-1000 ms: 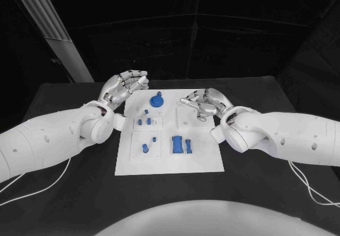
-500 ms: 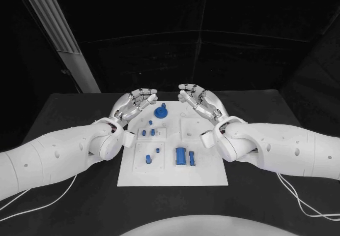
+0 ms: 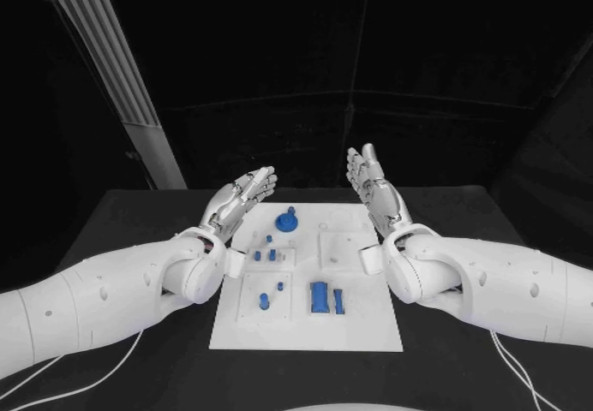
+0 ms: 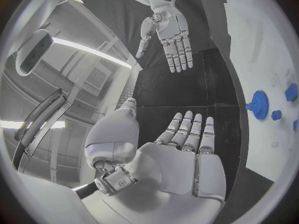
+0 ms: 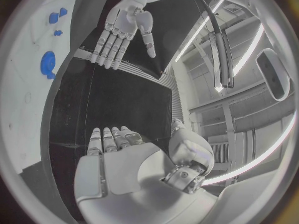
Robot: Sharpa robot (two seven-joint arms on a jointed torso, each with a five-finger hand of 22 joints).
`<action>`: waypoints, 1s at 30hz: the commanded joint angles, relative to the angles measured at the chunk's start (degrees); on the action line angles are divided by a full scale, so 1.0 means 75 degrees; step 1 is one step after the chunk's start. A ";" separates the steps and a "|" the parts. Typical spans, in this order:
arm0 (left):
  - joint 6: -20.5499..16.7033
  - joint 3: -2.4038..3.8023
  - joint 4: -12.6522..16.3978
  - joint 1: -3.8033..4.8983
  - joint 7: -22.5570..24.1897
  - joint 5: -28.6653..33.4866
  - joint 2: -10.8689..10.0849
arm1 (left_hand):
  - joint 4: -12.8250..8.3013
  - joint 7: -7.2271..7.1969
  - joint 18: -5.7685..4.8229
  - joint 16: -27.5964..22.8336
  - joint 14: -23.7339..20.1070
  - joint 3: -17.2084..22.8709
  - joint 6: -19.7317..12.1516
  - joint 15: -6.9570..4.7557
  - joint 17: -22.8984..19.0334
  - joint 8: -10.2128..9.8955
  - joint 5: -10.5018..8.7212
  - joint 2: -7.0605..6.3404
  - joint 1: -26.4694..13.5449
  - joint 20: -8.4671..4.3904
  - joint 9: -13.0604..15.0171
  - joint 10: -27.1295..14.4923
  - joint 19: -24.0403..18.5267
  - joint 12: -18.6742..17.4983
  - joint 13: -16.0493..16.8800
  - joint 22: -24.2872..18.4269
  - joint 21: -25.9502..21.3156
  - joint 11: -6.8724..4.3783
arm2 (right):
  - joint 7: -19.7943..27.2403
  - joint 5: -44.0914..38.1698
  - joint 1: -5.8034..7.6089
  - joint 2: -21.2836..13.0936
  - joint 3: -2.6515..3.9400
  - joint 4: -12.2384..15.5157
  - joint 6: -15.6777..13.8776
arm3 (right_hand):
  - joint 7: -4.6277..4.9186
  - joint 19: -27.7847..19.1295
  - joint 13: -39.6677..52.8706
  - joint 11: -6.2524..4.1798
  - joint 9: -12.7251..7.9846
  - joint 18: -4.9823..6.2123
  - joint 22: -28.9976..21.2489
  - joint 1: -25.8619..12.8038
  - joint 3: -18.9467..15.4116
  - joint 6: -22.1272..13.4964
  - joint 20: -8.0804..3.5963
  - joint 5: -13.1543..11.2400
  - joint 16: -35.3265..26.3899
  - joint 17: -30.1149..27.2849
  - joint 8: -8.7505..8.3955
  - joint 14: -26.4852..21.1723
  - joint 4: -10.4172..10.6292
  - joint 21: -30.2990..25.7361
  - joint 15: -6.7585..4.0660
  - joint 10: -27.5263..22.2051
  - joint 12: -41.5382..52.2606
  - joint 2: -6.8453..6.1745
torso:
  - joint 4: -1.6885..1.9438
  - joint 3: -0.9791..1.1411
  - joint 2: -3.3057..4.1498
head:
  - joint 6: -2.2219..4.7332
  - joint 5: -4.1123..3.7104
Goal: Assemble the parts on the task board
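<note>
Both raised off task board [image 3: 307,342] | left robot hand [image 3: 240,199], right robot hand [image 3: 374,190] flat (holding nothing)

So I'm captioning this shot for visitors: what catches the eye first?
Both silver hands, left hand and right hand, are raised open with fingers straight, flanking the far end of the white task board. Between them, a blue gear stands on the board, with smaller blue parts nearer the robot.

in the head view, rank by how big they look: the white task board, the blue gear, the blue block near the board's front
1. task board
2. blue block
3. blue gear, which sits farther from the camera, so its lower rank is unsure
</note>
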 commanded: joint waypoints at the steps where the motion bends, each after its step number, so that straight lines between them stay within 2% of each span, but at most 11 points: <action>1: -0.1394 0.0249 0.0400 -0.0159 -0.0390 0.0417 -0.0172 | -0.0407 -0.0281 -0.0165 -0.1199 -0.0496 0.0274 -0.0449 -0.0355 -0.0143 -0.0810 -0.0440 -0.0142 -0.1706 -0.0396 -0.0056 -0.0533 -0.0400 -0.0900 -0.0053 -0.0885 -0.0103 -0.0343 | -0.0278 0.1163 -0.0104 -0.0033 0.0168 0.0028 -0.0635 | -0.0003 -0.0041 -0.0024 0.0000 -0.0011 -0.0051 -0.0038 -0.0191 -0.0001 -0.0026 0.0001 -0.0025 -0.0027 -0.0018 -0.0026 -0.0028 -0.0032 -0.0026 0.0001 -0.0038 -0.0027 0.0001 | -0.0127 0.0070 -0.0404 | 0.0368 0.0187; 3: -0.1860 0.0452 0.0658 -0.0287 -0.0527 0.0542 -0.0293 | -0.0474 -0.0328 -0.0165 -0.1405 -0.0496 0.0844 -0.0534 -0.0422 -0.0143 -0.0949 -0.0513 -0.0142 -0.2002 -0.0467 -0.0056 -0.0615 -0.0471 -0.1055 -0.0053 -0.1038 -0.0103 -0.0410 | -0.0340 0.1407 -0.0168 -0.0047 0.0272 0.0033 -0.0752 | -0.0003 -0.0041 -0.0024 0.0000 -0.0011 -0.0051 -0.0038 -0.0191 -0.0001 -0.0026 0.0001 -0.0025 -0.0027 -0.0018 -0.0026 -0.0028 -0.0032 -0.0026 0.0001 -0.0038 -0.0027 0.0001 | -0.0159 0.0088 -0.0505 | 0.0498 0.0252; 4: -0.2067 0.0542 0.0773 -0.0344 -0.0588 0.0598 -0.0347 | -0.0511 -0.0869 -0.0165 -0.1497 -0.0496 0.0844 -0.0561 -0.0453 -0.0143 -0.1009 -0.0550 -0.0142 -0.2133 -0.0497 -0.0056 -0.0648 -0.0501 -0.1124 -0.0053 -0.1105 -0.0103 -0.0442 | -0.0365 0.1504 -0.0194 -0.0052 0.0314 0.0035 -0.0798 | -0.0003 -0.0041 -0.0024 0.0000 -0.0011 -0.0051 -0.0038 -0.0191 -0.0001 -0.0026 0.0001 -0.0025 -0.0027 -0.0018 -0.0026 -0.0028 -0.0032 -0.0026 0.0001 -0.0038 -0.0027 0.0001 | -0.0172 0.0095 -0.0547 | 0.0551 0.0278; 8: -0.2759 0.0842 0.1156 -0.0535 -0.0791 0.0784 -0.0526 | -0.0627 -0.0869 -0.0165 -0.1813 -0.0496 0.0844 -0.0707 -0.0545 -0.0143 -0.1223 -0.0664 -0.0142 -0.2579 -0.0601 -0.0056 -0.0780 -0.0604 -0.1359 -0.0053 -0.1337 -0.0103 -0.0537 | -0.0426 0.1746 -0.0257 -0.0066 0.0417 0.0041 -0.0914 | -0.0003 -0.0041 -0.0024 0.0000 -0.0011 -0.0051 -0.0038 -0.0191 -0.0001 -0.0026 0.0001 -0.0025 -0.0027 -0.0018 -0.0026 -0.0028 -0.0032 -0.0026 0.0001 -0.0038 -0.0027 0.0001 | -0.0206 0.0113 -0.0655 | 0.0689 0.0346; 9: -0.2952 0.0926 0.1263 -0.0588 -0.0848 0.0836 -0.0576 | -0.0678 -0.0869 -0.0165 -0.1944 -0.0496 0.0844 -0.0753 -0.0575 -0.0143 -0.1311 -0.0712 -0.0142 -0.2766 -0.0644 -0.0056 -0.0837 -0.0648 -0.1459 -0.0053 -0.1434 -0.0103 -0.1089 | -0.0433 0.1772 -0.0264 -0.0067 0.0429 0.0042 -0.0927 | -0.0003 -0.0041 -0.0024 0.0000 -0.0011 -0.0051 -0.0038 -0.0191 -0.0001 -0.0026 0.0001 -0.0025 -0.0027 -0.0018 -0.0026 -0.0028 -0.0032 -0.0026 0.0001 -0.0038 -0.0027 0.0001 | -0.0211 0.0116 -0.0670 | 0.0708 0.0356; 10: -0.3065 0.0974 0.1325 -0.0619 -0.0881 0.0866 -0.0605 | -0.0703 -0.0869 -0.0165 -0.2009 -0.0496 0.0844 -0.0782 -0.0593 -0.0143 -0.1356 -0.0737 -0.0142 -0.2861 -0.0668 -0.0056 -0.0876 -0.0672 -0.1508 -0.0053 -0.1482 -0.0103 -0.1089 | -0.0433 0.1773 -0.0265 -0.0067 0.0429 0.0042 -0.0928 | -0.0003 -0.0041 -0.0024 0.0000 -0.0011 -0.0051 -0.0038 -0.0191 -0.0001 -0.0026 0.0001 -0.0025 -0.0027 -0.0018 -0.0026 -0.0028 -0.0032 -0.0026 0.0001 -0.0038 -0.0027 0.0001 | -0.0212 0.0116 -0.0672 | 0.0711 0.0357; 11: -0.3159 0.1016 0.1378 -0.0645 -0.0909 0.0892 -0.0630 | -0.0730 -0.0869 -0.0165 -0.2083 -0.0496 0.0844 -0.0815 -0.1128 -0.0143 -0.1404 -0.0759 -0.0142 -0.2964 -0.0688 -0.0056 -0.0922 -0.0692 -0.1562 -0.0053 -0.1535 -0.0103 -0.1089 | -0.0433 0.1773 -0.0265 -0.0067 0.0429 0.0042 -0.0928 | -0.0003 -0.0041 -0.0024 0.0000 -0.0011 -0.0051 -0.0038 -0.0191 -0.0001 -0.0026 0.0001 -0.0025 -0.0027 -0.0018 -0.0026 -0.0028 -0.0032 -0.0026 0.0001 -0.0038 -0.0027 0.0001 | -0.0212 0.0116 -0.0672 | 0.0711 0.0357; 12: -0.3237 0.1049 0.1421 -0.0666 -0.0932 0.0913 -0.0650 | -0.1287 -0.0869 -0.0165 -0.2148 -0.0496 0.0844 -0.0840 -0.1128 -0.0143 -0.1449 -0.0787 -0.0142 -0.3056 -0.1243 -0.0056 -0.0960 -0.0715 -0.1610 -0.0053 -0.1584 -0.0103 -0.1089 | -0.0433 0.1773 -0.0265 -0.0067 0.0429 0.0042 -0.0928 | -0.0003 -0.0041 -0.0024 0.0000 -0.0011 -0.0051 -0.0038 -0.0191 -0.0001 -0.0026 0.0001 -0.0025 -0.0027 -0.0018 -0.0026 -0.0028 -0.0032 -0.0026 0.0001 -0.0038 -0.0027 0.0001 | -0.0212 0.0116 -0.0672 | 0.0711 0.0357; 15: -0.3381 0.1112 0.1500 -0.0706 -0.0974 0.0951 -0.0687 | -0.1287 -0.0869 -0.0165 -0.2312 -0.0496 0.0844 -0.1429 -0.1128 -0.0143 -0.1559 -0.1376 -0.0142 -0.3289 -0.1243 -0.0056 -0.1018 -0.1256 -0.1730 -0.0053 -0.1705 -0.0103 -0.1089 | -0.0433 0.1773 -0.0265 -0.0067 0.0429 0.0042 -0.0928 | -0.0003 -0.0041 -0.0024 0.0000 -0.0011 -0.0051 -0.0038 -0.0191 -0.0001 -0.0026 0.0001 -0.0025 -0.0027 -0.0018 -0.0026 -0.0028 -0.0032 -0.0026 0.0001 -0.0038 -0.0027 0.0001 | -0.0212 0.0116 -0.0672 | 0.0711 0.0357; 29: -0.3402 0.1121 0.1512 -0.0712 -0.0980 0.0957 -0.0693 | -0.1287 -0.0869 -0.0165 -0.2955 -0.0496 0.0844 -0.1429 -0.1128 -0.0143 -0.1995 -0.1376 -0.0142 -0.4206 -0.1243 -0.0056 -0.1646 -0.1256 -0.2221 -0.0053 -0.2181 -0.0103 -0.1089 | -0.0433 0.1773 -0.0265 -0.0067 0.0429 0.0042 -0.0928 | -0.0003 -0.0041 -0.0024 0.0000 -0.0011 -0.0051 -0.0038 -0.0191 -0.0001 -0.0026 0.0001 -0.0025 -0.0027 -0.0018 -0.0026 -0.0028 -0.0032 -0.0026 0.0001 -0.0038 -0.0027 0.0001 | -0.0212 0.0116 -0.0672 | 0.0711 0.0357; 30: -0.3402 0.1121 0.1512 -0.0712 -0.0980 0.0957 -0.0693 | -0.1287 -0.0869 -0.0165 -0.2989 -0.0496 0.0844 -0.1429 -0.1128 -0.0143 -0.2534 -0.1376 -0.0142 -0.4251 -0.1243 -0.0056 -0.1646 -0.1256 -0.2240 -0.0053 -0.2205 -0.0103 -0.1089 | -0.0433 0.1773 -0.0265 -0.0067 0.0429 0.0042 -0.0928 | -0.0003 -0.0041 -0.0024 0.0000 -0.0011 -0.0051 -0.0038 -0.0191 -0.0001 -0.0026 0.0001 -0.0025 -0.0027 -0.0018 -0.0026 -0.0028 -0.0032 -0.0026 0.0001 -0.0038 -0.0027 0.0001 | -0.0212 0.0116 -0.0672 | 0.0711 0.0357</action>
